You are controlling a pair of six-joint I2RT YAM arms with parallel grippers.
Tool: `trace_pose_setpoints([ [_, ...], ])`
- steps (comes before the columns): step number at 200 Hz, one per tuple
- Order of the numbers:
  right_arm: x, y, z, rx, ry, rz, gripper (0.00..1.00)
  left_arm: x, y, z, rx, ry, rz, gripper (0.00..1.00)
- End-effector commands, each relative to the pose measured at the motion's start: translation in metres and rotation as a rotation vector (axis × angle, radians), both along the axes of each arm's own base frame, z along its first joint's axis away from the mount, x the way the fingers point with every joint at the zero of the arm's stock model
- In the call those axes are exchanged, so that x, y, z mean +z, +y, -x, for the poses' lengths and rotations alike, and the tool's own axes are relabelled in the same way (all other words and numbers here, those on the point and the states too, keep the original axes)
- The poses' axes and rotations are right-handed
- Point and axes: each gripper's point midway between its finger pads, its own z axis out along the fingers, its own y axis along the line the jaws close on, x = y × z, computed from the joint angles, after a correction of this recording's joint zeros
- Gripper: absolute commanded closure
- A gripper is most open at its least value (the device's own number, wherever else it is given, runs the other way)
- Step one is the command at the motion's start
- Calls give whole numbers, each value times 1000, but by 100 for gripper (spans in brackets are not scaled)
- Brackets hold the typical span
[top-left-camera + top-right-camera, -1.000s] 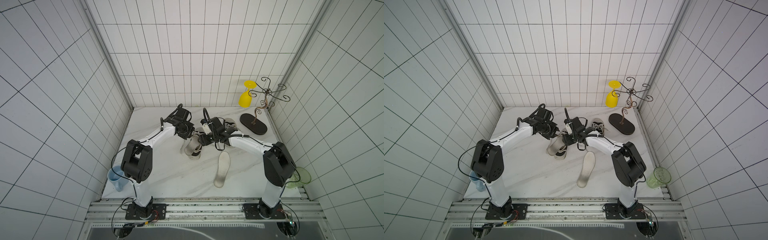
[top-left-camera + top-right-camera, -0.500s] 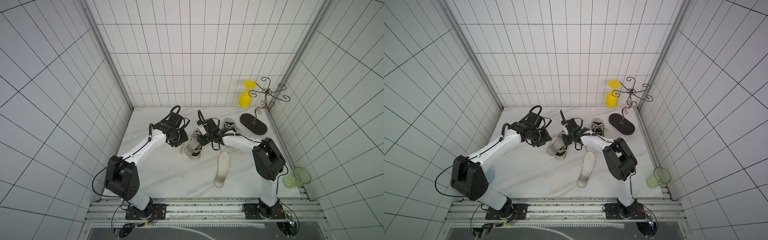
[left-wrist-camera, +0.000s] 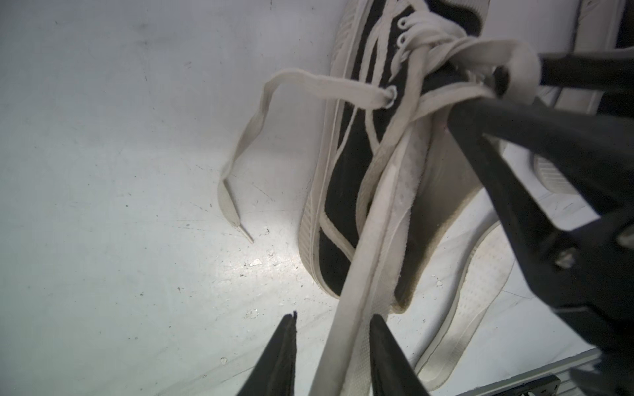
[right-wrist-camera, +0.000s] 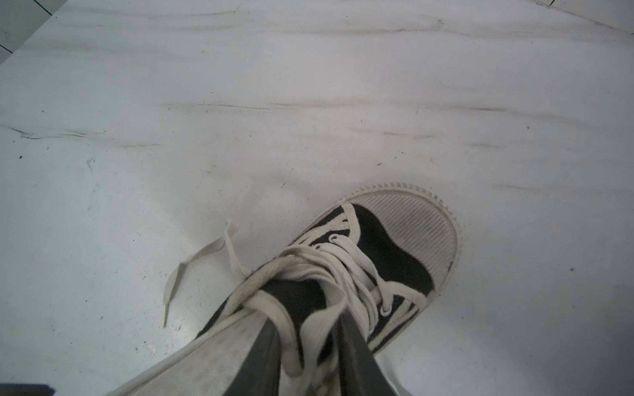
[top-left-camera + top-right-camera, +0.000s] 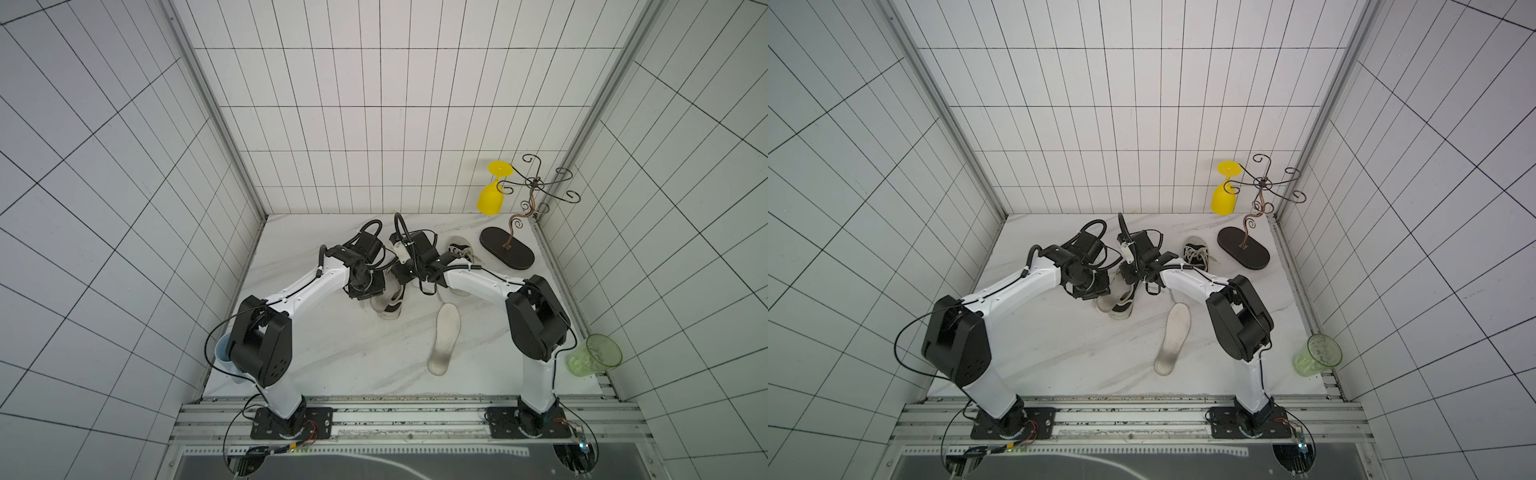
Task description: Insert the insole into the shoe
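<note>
The insertion had begun, with one insole partly in the shoe. A second insole (image 5: 444,338) lay flat and free on the tabletop (image 5: 332,353), just beside the heel of the black-and-white sneaker (image 5: 388,307) on the robot's right, and no fingers touched it. Both top views showed it clear of the shoe's mouth.

Both arms were at the sneaker instead, apparently working the first insole into its opening. In the right wrist view, the right gripper (image 4: 307,322) had its fingers (image 4: 356,360) drawn in on the bunched tongue and laces, which filled the gap between them. In the left wrist view, the left gripper (image 3: 333,315) had its fingers (image 3: 278,360) apart, straddling the white insole that stuck out of the shoe. One finger lay against the insole and the other stood off it, so no pinch was visible there.

The remaining work looked like feeding the partly inserted insole further in and seating it flat.

The loose insole's long axis ran roughly from the robot's side toward the back wall, slightly tilted. Its wider forefoot end pointed toward the back wall and its narrower heel end toward the arm bases. The sneaker lay along a similar line, with its ribbed toe cap away from the bases and its heel nearest the loose insole.
</note>
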Motion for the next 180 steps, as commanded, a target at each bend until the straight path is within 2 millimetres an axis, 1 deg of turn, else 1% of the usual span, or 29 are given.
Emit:
trace_pose_setpoints([
  [1, 31, 11, -22, 11, -64, -49, 76, -4, 2, 4, -31, 13, -30, 67],
  [8, 31, 10, -23, 9, -63, -49, 78, -6, 2, 5, -30, 21, -26, 69],
  [32, 31, 13, -21, 37, -53, -64, 87, -12, -10, 8, -25, 61, 42, 84],
  [41, 31, 14, -20, 42, -49, -67, 90, -14, -11, 8, 11, 77, 60, 88],
  [61, 29, 14, -17, 43, -29, -72, 95, -15, -19, 6, 118, 106, 191, 100],
  [77, 26, 11, -14, 29, -16, -74, 99, -15, -17, 2, 276, 126, 307, 100],
  [92, 25, 8, -10, 28, -6, -87, 100, -11, -16, -6, 413, 108, 453, 100],
  [107, 23, 9, -7, 32, 6, -96, 100, -2, -22, -16, 467, 81, 568, 100],
  [135, 30, 11, -3, 52, 8, -113, 100, 19, -26, -27, 448, 64, 556, 100],
  [152, 33, 13, -2, 62, 13, -119, 100, 29, -33, -34, 482, 78, 641, 100],
  [164, 34, 14, -2, 62, 16, -123, 100, 29, -33, -37, 491, 80, 628, 100],
  [172, 34, 14, -2, 63, 20, -125, 100, 23, -29, -38, 494, 85, 578, 100],
  [180, 34, 14, -1, 66, 22, -127, 100, 22, -32, -37, 488, 99, 583, 100],
])
